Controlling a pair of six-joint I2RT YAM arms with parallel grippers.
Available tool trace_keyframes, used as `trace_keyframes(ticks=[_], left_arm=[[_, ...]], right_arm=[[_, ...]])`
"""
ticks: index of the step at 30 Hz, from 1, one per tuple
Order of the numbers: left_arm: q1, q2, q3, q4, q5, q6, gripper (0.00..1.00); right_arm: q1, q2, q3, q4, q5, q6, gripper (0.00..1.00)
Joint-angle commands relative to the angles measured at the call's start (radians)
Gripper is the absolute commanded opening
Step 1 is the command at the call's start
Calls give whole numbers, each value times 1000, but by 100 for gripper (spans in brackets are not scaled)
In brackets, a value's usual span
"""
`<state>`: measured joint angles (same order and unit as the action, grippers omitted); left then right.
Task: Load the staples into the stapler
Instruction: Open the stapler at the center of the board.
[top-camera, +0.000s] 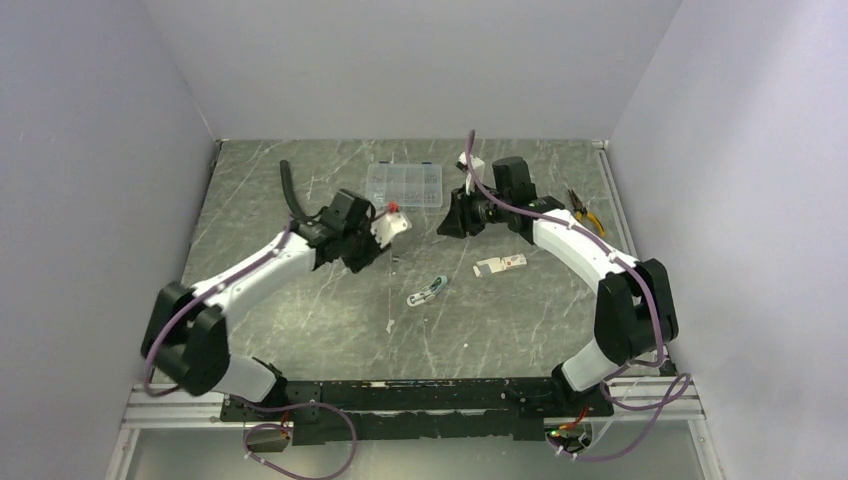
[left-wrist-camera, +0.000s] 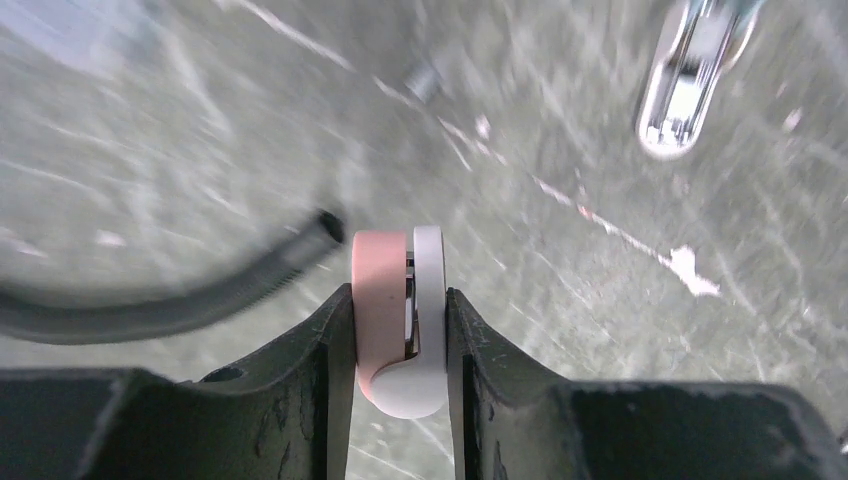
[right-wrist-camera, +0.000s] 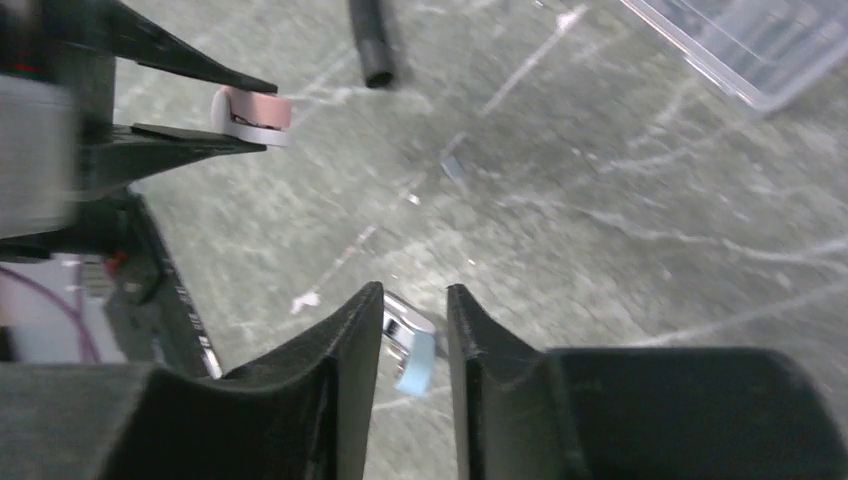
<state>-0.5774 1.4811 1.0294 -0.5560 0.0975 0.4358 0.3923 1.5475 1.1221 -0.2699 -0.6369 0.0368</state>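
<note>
1. Black hose (top-camera: 290, 190) lies curved on the counter (top-camera: 300, 320), far-left, just beside the L arm.
2. L pincer (left-wrist-camera: 400, 292) is clamped on a pink-and-white mini stapler (left-wrist-camera: 380, 280), held above the counter w/ its squared end sticking out past the fingertips.
3. Staples (top-camera: 395, 262): tiny grey strip flat on the counter, just right of the L pincer, touching nothing.
4. Clear compartment box (top-camera: 404, 185) sits at the back, centre.
5. Blue-silver stapler (top-camera: 427, 292) lies mid-counter, apart from both pincers.
6. R pincer (right-wrist-camera: 413, 292) has its fingers a narrow gap apart, gripping nothing, pointing toward the L one.
7. White carton w/ red mark (top-camera: 498, 265) lies near the R arm; yellow-handled pliers (top-camera: 585, 212) far right.
</note>
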Motion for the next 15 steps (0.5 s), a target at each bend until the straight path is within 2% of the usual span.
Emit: trace_keyframes(ticks=[1, 5, 15], left_arm=[[1, -146, 125, 77, 58, 70, 3], [1, -139, 201, 54, 121, 66, 3], [-7, -119, 235, 68, 201, 6, 3]], right_arm=[[-3, 58, 75, 190, -192, 238, 38], [4, 94, 107, 298, -270, 352, 48], [35, 95, 132, 371, -303, 443, 58]])
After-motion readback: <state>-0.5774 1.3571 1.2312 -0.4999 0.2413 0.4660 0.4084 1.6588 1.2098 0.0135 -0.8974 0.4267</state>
